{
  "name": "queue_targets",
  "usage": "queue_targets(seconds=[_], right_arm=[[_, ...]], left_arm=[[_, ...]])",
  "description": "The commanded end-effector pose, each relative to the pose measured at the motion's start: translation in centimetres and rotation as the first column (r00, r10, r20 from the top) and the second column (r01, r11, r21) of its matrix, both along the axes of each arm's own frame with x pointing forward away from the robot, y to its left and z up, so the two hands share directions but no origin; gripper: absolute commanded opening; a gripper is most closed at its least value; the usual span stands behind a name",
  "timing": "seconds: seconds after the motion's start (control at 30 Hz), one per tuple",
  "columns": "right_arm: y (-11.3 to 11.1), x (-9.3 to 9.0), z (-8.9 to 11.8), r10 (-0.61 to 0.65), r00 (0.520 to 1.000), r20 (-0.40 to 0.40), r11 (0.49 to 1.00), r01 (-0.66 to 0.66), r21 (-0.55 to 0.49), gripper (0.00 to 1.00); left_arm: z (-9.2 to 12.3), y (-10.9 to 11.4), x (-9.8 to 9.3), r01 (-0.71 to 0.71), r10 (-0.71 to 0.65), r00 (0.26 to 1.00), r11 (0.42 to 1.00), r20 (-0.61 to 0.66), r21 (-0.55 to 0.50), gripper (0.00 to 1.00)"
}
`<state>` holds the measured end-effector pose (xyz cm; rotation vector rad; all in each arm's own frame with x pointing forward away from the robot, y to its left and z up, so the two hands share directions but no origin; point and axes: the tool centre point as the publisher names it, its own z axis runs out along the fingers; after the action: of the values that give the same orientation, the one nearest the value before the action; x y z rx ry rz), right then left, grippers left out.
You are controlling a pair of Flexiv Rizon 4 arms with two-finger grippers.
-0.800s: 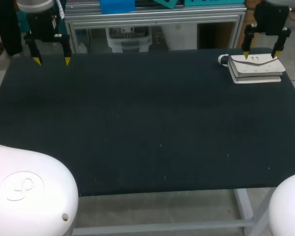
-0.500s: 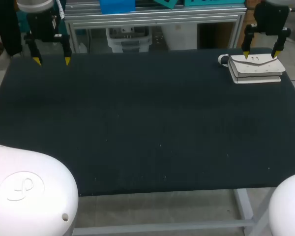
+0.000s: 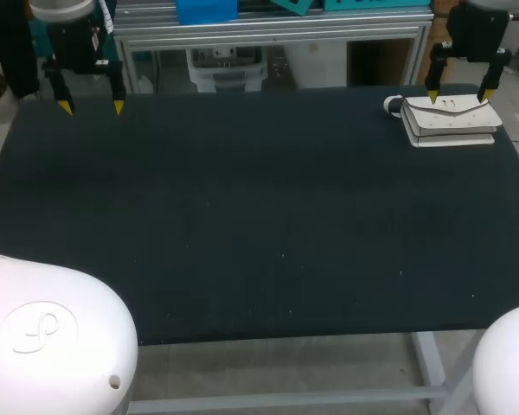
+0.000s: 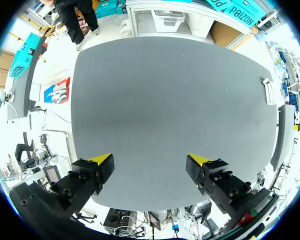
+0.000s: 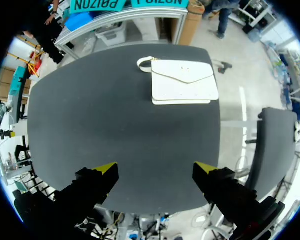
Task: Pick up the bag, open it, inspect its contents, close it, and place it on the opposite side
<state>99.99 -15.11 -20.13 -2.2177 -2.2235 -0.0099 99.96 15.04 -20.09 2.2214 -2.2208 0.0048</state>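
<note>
Bag point(image 3: 451, 124) flat, long axis along table point(image 3: 242, 216) far edge

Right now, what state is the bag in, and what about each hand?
Bag: flap closed, lying flat.
Left hand: open, empty.
Right hand: open, empty, above the bag, not touching it.
</note>
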Motion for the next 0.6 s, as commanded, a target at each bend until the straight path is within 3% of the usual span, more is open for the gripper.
queue_targets(seconds=[0.03, 0.27, 0.43, 0.5, 0.6], right_arm=[[0.1, 0.1, 0.1, -0.001, 1.000, -0.003, 1.000, 0.001, -0.003, 1.00], [0.1, 0.1, 0.1, -0.001, 1.000, -0.003, 1.000, 0.001, -0.003, 1.00], [-1.2, 0.3, -0.3, 0.002, 1.000, 0.022, 0.999, -0.002, 0.032, 1.00], [-2.0, 0.5, -0.5, 0.012, 0.999, 0.033, 0.996, -0.015, 0.093, 1.00], [-3.2, 0.7, -0.7, 0.010, 0.999, 0.047, 0.995, -0.015, 0.103, 1.00]], left_arm=[[0.0, 0.0, 0.0, 0.000, 0.000, 1.000, 1.000, -0.001, 0.002, 1.00], [0.1, -0.3, 0.0, 0.010, -0.010, 1.000, 1.000, 0.004, -0.009, 1.00], [0.3, -1.7, -1.0, 0.182, -0.176, 0.980, 0.981, 0.094, -0.068, 1.00], [0.5, -2.3, -1.5, 0.275, -0.261, 0.957, 0.955, 0.124, -0.114, 1.00], [0.4, -3.1, -2.2, 0.404, -0.378, 0.910, 0.903, 0.173, -0.149, 1.00]])
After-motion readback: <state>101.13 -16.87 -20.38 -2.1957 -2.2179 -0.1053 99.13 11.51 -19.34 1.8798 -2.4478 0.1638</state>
